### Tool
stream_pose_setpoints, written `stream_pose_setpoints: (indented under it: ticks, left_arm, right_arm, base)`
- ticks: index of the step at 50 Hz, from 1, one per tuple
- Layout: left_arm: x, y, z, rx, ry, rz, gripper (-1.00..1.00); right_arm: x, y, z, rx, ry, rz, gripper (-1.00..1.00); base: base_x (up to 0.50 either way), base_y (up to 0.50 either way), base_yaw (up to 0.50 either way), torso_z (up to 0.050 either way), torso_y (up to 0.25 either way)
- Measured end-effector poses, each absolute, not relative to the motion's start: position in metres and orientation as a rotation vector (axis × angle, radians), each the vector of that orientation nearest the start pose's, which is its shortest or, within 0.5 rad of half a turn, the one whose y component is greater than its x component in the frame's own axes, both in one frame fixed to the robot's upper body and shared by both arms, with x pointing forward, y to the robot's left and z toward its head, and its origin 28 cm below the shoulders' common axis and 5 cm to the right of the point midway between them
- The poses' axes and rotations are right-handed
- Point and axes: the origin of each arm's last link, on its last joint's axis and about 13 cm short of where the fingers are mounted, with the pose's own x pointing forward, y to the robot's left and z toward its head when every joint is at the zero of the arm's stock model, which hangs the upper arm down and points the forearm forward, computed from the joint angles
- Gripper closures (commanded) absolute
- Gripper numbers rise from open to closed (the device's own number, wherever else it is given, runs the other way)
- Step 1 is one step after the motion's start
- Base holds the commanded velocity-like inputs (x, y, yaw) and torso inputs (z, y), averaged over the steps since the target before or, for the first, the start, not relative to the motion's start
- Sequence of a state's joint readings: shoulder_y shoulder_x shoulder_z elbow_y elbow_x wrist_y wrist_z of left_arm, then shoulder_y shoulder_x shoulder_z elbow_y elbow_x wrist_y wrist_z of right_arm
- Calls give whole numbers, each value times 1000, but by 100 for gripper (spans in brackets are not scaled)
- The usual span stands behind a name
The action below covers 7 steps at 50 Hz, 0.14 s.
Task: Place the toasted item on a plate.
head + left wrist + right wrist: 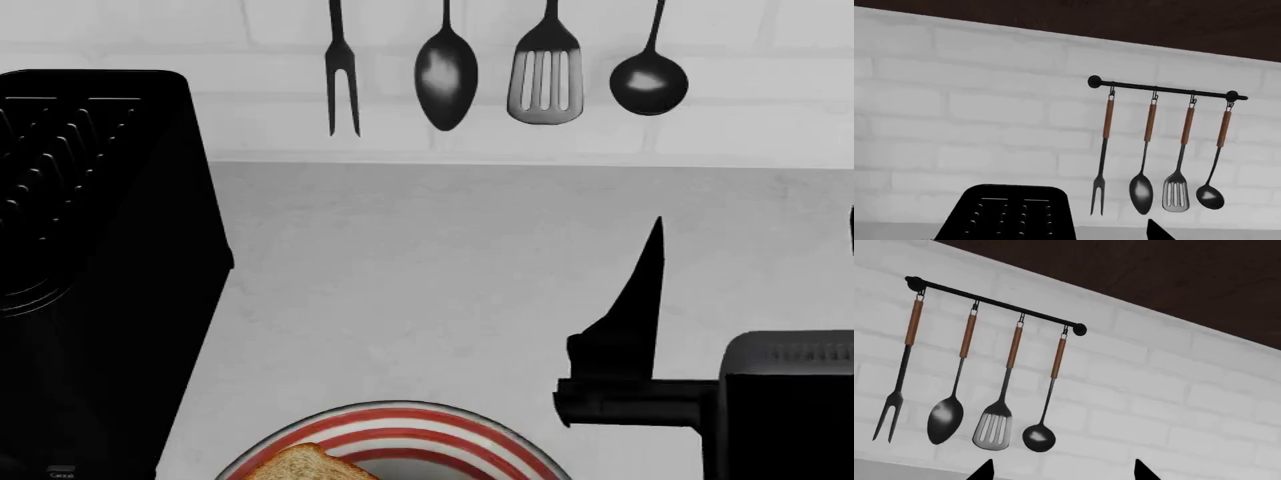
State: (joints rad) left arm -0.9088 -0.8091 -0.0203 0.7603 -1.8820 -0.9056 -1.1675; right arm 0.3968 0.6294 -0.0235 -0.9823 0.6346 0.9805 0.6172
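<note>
The toasted item (307, 466), a golden-brown bread slice, lies on the red-and-white striped plate (441, 440) at the near edge of the head view; both are cut off by the frame. My right gripper (750, 260) hovers open and empty over the counter, to the right of the plate and beyond it. In its wrist view the right gripper (1062, 472) shows two spread fingertips (984, 471) aimed at the wall. The left gripper (1071, 235) shows only one fingertip (1157, 232), far off centre. The other is lost against the black toaster (1007, 212).
The black toaster (94, 260) stands tall at the left of the grey counter (427, 270). A fork, spoon, slotted spatula and ladle hang from a rail (1164, 90) on the white brick wall behind.
</note>
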Motion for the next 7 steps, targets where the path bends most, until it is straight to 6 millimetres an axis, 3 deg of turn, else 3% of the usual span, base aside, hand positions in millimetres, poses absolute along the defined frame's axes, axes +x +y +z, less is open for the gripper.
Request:
stream_pose_setpoints:
  ticks: [7]
  left_arm:
    - [173, 253, 305, -99, -160, -67, -100]
  right_arm:
    - [175, -144, 228, -311, -325, -164, -100]
  base:
    - [0, 0, 0, 0, 0]
